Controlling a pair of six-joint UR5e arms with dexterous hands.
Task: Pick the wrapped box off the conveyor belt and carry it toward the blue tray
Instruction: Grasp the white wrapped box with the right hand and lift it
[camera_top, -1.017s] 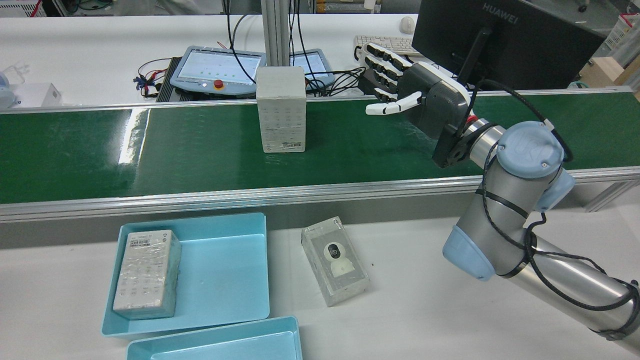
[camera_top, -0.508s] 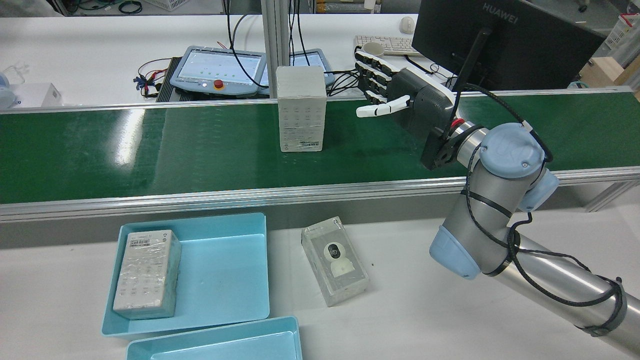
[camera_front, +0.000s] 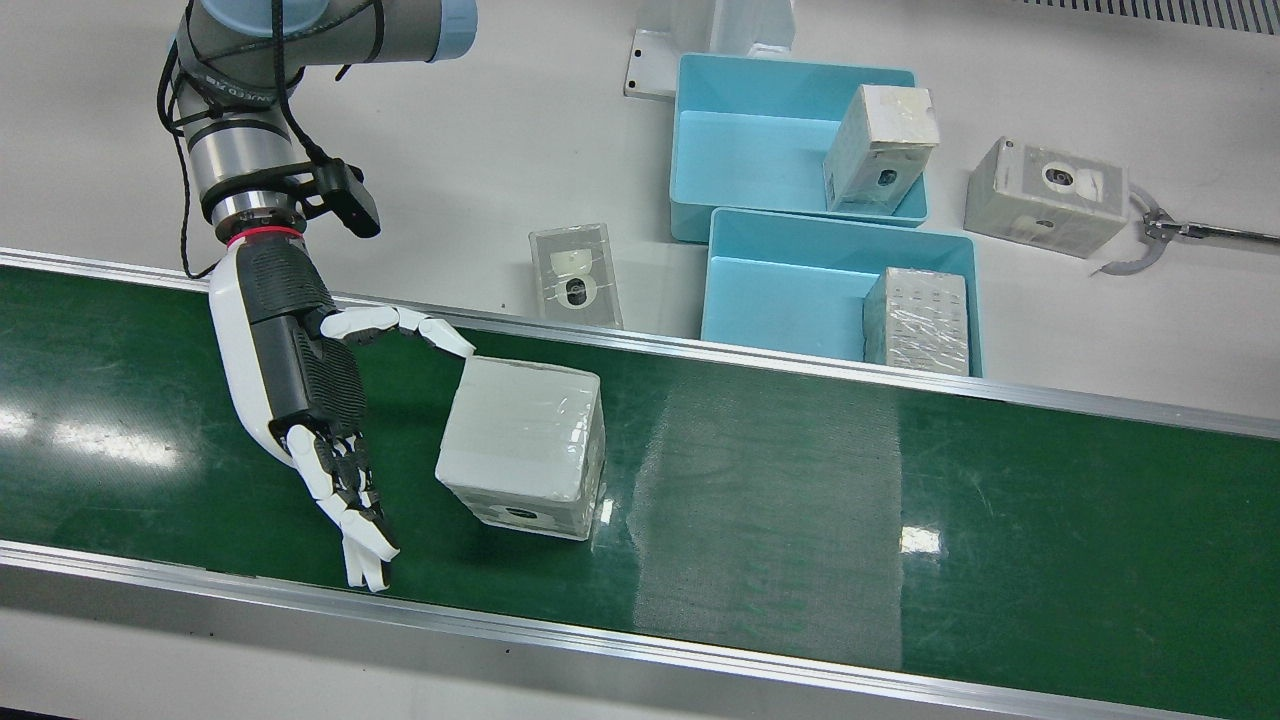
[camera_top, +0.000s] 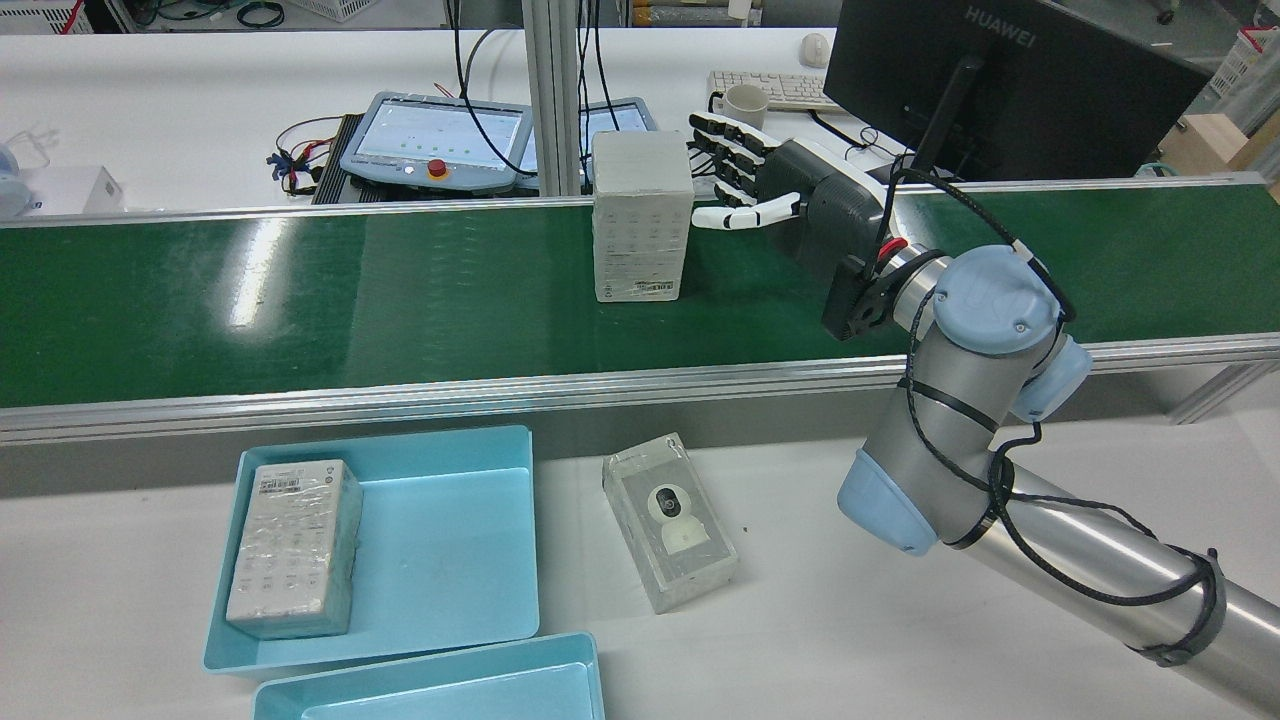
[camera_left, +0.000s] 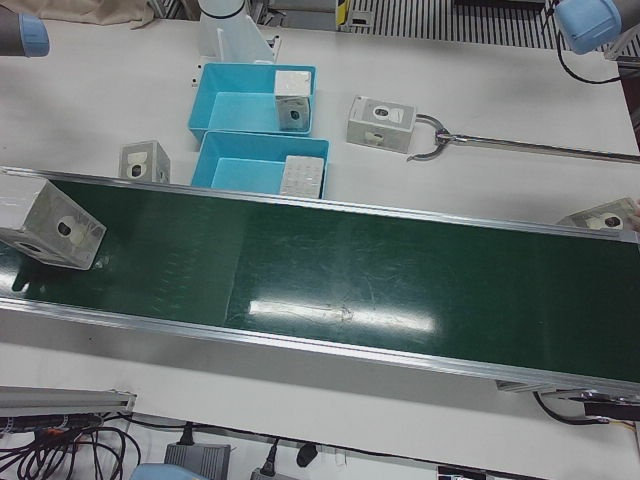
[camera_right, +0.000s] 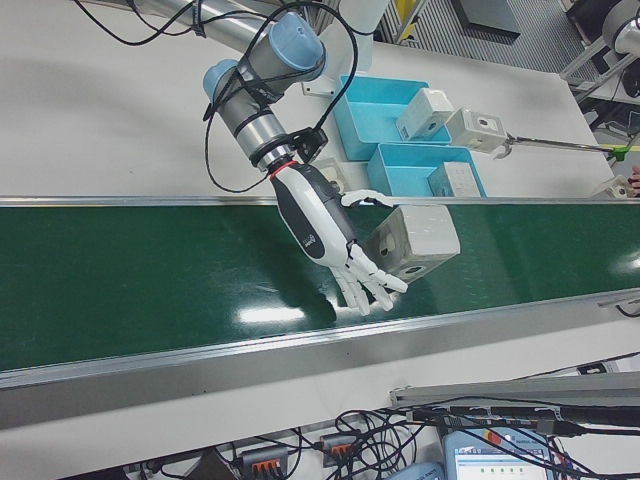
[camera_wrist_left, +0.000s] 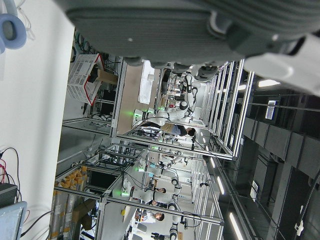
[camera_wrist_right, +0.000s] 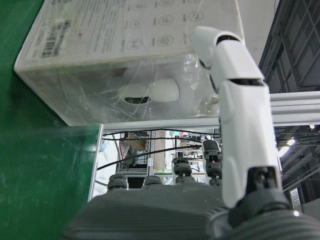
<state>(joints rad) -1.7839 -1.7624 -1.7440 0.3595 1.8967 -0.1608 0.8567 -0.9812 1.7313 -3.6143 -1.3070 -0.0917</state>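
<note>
One wrapped box (camera_top: 642, 215) stands upright, apparently untouched, on the belt (camera_top: 300, 300) beside the wide-spread right hand (camera_front: 300, 370).

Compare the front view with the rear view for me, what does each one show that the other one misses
Only the front view shows a box in the farther blue tray and another box on the table beside it.

Only the rear view shows the monitor, keyboard, mug and teach pendants beyond the belt.

Both show the right robot hand open beside the wrapped box on the conveyor belt, the nearer blue tray holding a box, and a camera box on the table.
</note>
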